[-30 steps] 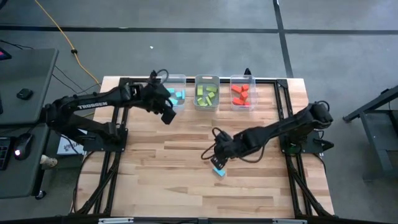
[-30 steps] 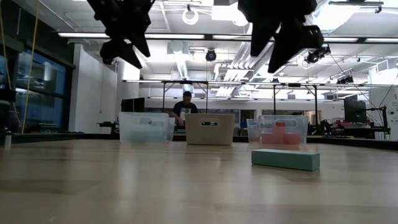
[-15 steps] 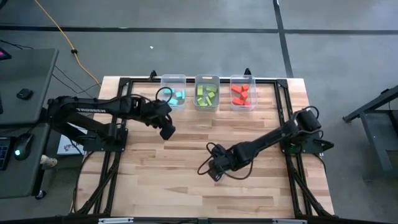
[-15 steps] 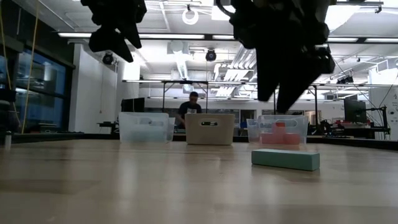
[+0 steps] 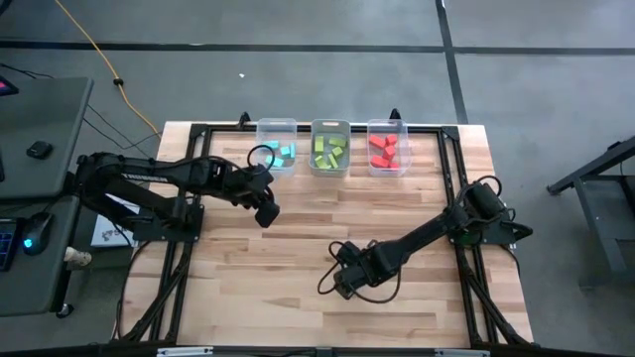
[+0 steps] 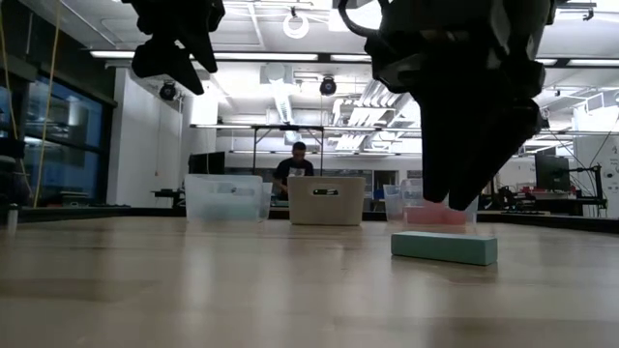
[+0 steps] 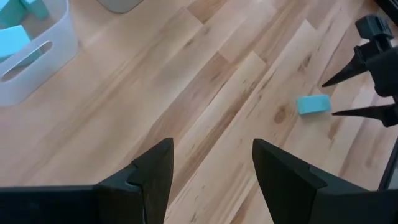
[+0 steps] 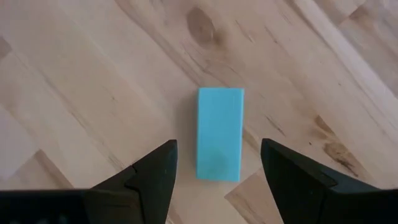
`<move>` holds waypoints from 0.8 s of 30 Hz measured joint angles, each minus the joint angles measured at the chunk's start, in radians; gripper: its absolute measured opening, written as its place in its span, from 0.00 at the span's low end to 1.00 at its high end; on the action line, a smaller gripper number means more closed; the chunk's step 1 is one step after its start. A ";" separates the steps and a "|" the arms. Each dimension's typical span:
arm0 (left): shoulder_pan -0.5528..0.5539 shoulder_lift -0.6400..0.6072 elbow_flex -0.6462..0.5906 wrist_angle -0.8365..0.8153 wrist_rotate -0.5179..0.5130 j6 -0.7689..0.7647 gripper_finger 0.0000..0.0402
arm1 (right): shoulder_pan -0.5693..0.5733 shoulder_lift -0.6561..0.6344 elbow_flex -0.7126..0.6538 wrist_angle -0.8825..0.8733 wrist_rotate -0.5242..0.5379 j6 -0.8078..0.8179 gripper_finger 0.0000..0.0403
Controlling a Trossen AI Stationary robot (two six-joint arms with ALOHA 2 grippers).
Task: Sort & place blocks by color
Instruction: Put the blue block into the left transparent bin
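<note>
One light blue bar block [image 8: 220, 133] lies flat on the wood, also seen in the low view [image 6: 444, 247] and the left wrist view [image 7: 313, 104]. My right gripper [image 8: 219, 149] hangs open above it, pointing down, a finger on each long side, touching nothing; in the high view [image 5: 342, 281] it hides the block. My left gripper [image 5: 266, 211] is open and empty, held high over the table's left middle [image 6: 179, 58]. Other blocks lie in the bins: blue [image 5: 284, 154], green [image 5: 329, 149], red [image 5: 385, 149].
Three clear bins stand in a row at the far edge: blue bin [image 5: 278, 127], green bin [image 5: 329, 125], red bin [image 5: 387, 124]. Bare wood lies between them and the block. A black frame [image 5: 298, 127] edges the table. A person stands in the room behind [image 6: 299, 164].
My right gripper has moved toward the near edge and down, coming over the blue bar, which has not moved. My left gripper has drawn back from above the blue bin toward the table's middle, staying high and open.
</note>
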 joint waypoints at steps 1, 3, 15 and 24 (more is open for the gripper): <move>0.000 0.000 0.000 0.000 -0.004 0.000 0.49 | 0.005 0.002 0.000 0.004 0.001 0.002 0.55; 0.000 0.000 0.000 0.000 -0.005 0.000 0.49 | 0.011 0.003 0.000 0.003 0.007 0.008 0.55; 0.000 0.000 0.000 0.000 -0.007 -0.004 0.49 | 0.024 0.032 0.000 0.005 0.036 0.010 0.55; 0.000 0.000 0.000 0.000 -0.007 -0.011 0.49 | 0.029 0.082 -0.001 0.015 -0.002 0.026 0.55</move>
